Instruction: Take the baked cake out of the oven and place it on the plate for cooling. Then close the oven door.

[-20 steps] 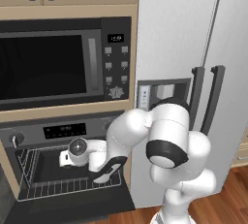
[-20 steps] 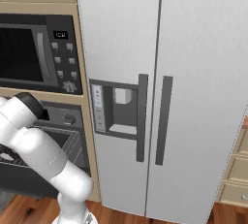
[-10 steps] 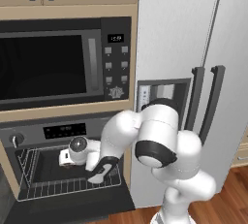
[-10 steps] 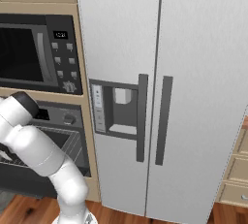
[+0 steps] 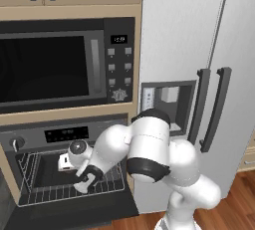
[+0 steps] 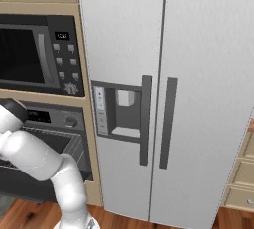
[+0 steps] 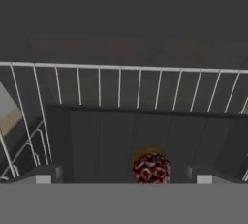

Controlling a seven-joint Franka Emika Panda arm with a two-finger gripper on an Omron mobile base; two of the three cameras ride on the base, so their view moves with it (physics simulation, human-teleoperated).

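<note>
The oven stands open below the microwave, its grey control strip carrying a round knob and a dark display, and its black glass-fronted oven door folded down flat in front of the cavity. Inside, a wire rack of thin pale metal bars spans the dark cavity. The white arm bends down from the lower right of the left base view and reaches in over the rack, with the claw well back from the rack's front edge.

In the hand view the claw is released, its two dark finger tips standing wide apart. Between them, nearer the right tip and touching neither, sits the baked cake: small, round, dark reddish-brown with a mottled, crumbly surface. It rests on a dark flat tray on the rack, whose straight white wires run to the front rail.

Right of the oven rises a smooth grey refrigerator with two dark vertical handles.
</note>
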